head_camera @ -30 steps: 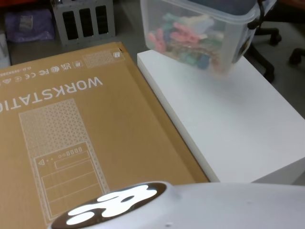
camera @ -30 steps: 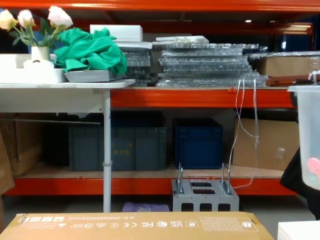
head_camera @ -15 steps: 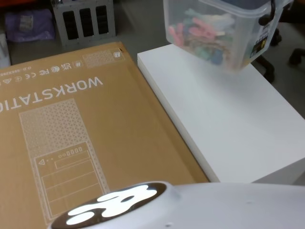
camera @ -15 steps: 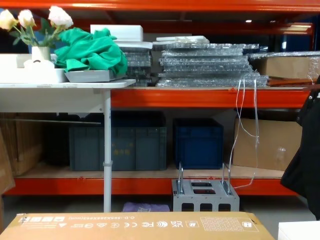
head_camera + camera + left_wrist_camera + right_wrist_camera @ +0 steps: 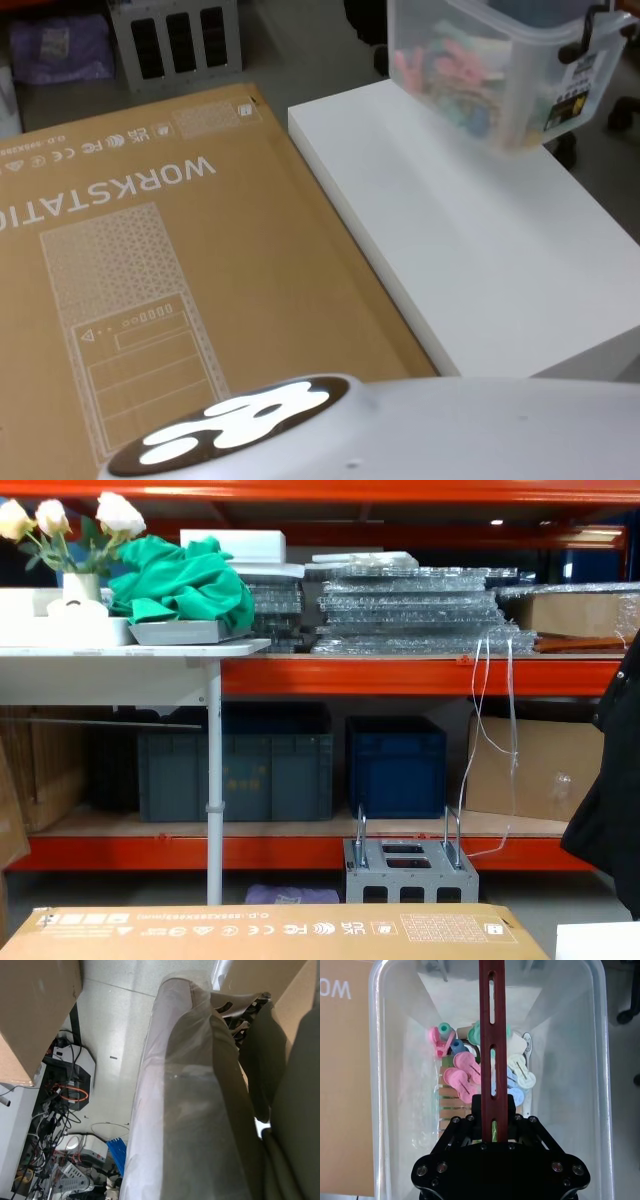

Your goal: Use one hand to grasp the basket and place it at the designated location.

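Orange warehouse shelving behind, white platform (beside cardboard box), right claw pinching basket handle.

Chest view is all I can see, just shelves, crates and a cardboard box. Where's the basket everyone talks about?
Observer: The basket is up in the air above the far end of a white platform, to the robot's right.
Operator: What keeps it up there?
Observer: The right gripper is closed on its dark red bar handle.
Operator: Is anything inside it?
Observer: Yes, a heap of pastel plastic clips, pink, blue, green and cream, lying on its bottom.
Operator: And the other arm?
Observer: The left wrist view shows a plastic-wrapped grey surface and the floor beside a cardboard box.
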